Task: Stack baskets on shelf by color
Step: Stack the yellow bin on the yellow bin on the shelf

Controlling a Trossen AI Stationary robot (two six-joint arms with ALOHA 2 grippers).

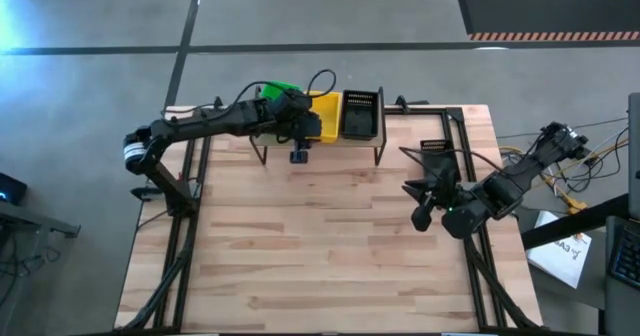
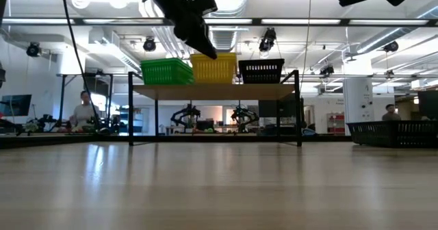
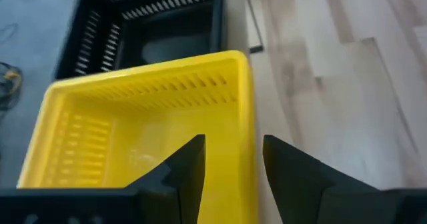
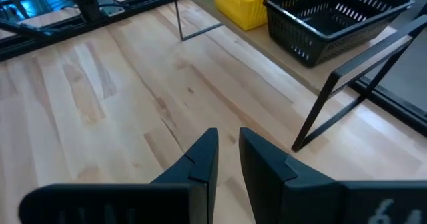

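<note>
Three baskets stand in a row on the low wood shelf (image 2: 219, 92): green (image 1: 280, 89), yellow (image 1: 328, 111) and black (image 1: 362, 116). In the low view the yellow basket (image 2: 213, 67) stands a little taller than the green one (image 2: 166, 71). My left gripper (image 3: 233, 151) is open over the yellow basket (image 3: 133, 117), at its side facing the table's near edge. A second black basket (image 1: 435, 154) sits on the tabletop by the right edge. My right gripper (image 4: 228, 137) hangs above the wood near it, fingers a narrow gap apart, holding nothing. My left gripper comes from above and stands astride the yellow basket's short end wall (image 3: 245, 111), one finger inside and one outside. Whether either finger touches the wall I cannot tell. The basket rests on the shelf.
The shelf's thin black legs (image 4: 320, 111) stand on the far part of the wood-slat table (image 1: 330, 246). Black frame rails run along the table's left and right sides. The middle and near part of the tabletop is bare wood. People sit in the room beyond.
</note>
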